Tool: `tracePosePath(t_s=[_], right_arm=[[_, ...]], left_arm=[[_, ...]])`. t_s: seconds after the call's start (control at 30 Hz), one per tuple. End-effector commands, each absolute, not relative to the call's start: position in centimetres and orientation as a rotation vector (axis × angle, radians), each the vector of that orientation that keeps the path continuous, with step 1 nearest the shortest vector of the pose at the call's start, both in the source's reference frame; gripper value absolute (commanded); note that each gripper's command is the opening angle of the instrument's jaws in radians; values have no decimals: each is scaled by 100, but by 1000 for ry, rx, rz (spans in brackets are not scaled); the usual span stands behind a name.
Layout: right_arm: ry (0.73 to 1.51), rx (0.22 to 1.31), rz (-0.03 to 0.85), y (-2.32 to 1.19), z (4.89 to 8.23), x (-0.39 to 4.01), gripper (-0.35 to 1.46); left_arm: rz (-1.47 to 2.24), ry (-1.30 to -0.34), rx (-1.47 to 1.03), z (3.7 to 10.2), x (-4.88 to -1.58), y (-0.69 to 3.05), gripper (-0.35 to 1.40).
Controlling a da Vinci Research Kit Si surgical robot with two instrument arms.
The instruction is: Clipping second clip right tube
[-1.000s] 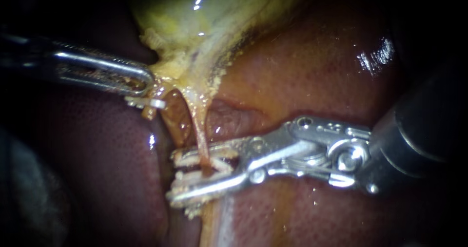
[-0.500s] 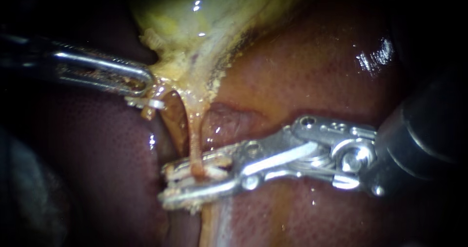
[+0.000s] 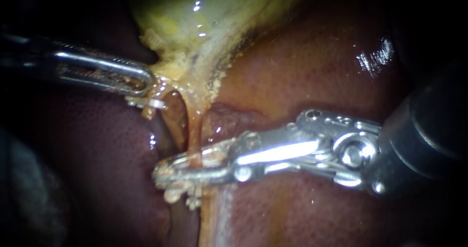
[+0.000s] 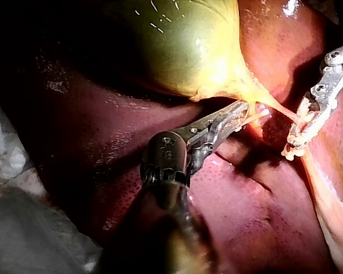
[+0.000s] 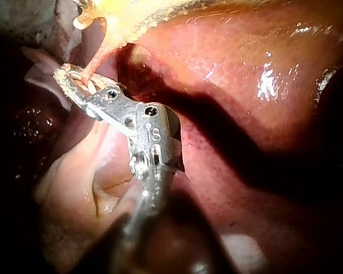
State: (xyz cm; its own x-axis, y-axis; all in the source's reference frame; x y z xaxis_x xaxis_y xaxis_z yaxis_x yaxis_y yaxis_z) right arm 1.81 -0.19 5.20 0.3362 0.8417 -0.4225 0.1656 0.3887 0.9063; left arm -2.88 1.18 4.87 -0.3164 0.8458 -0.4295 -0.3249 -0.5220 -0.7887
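Liver [image 3: 312, 71]: rt instrument [image 3: 162, 172] clamps tube [image 3: 194, 130], lt instrument [image 3: 148, 85] gallbladder [image 3: 195, 23].

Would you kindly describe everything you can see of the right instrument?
The right instrument is shiny silver metal: two slim jaws, a hinged wrist with a round pivot, then a dark shaft entering from the right. It lies almost level over the liver, below the gallbladder. Its jaws are shut on the thin tube, and pale crumbs of tissue cling to their tips.
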Motion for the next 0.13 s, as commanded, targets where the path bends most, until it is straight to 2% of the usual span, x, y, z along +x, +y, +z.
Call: tracePosePath(t_s=[0.03, 0.13], right_arm=[[1168, 1109, 584, -19, 521, 181, -35], [1165, 1113, 588, -20, 521, 181, -35]], left_arm=[[1920, -757, -1113, 487, -288, 118, -35], [1920, -758, -1113, 488, -288, 119, -35]])
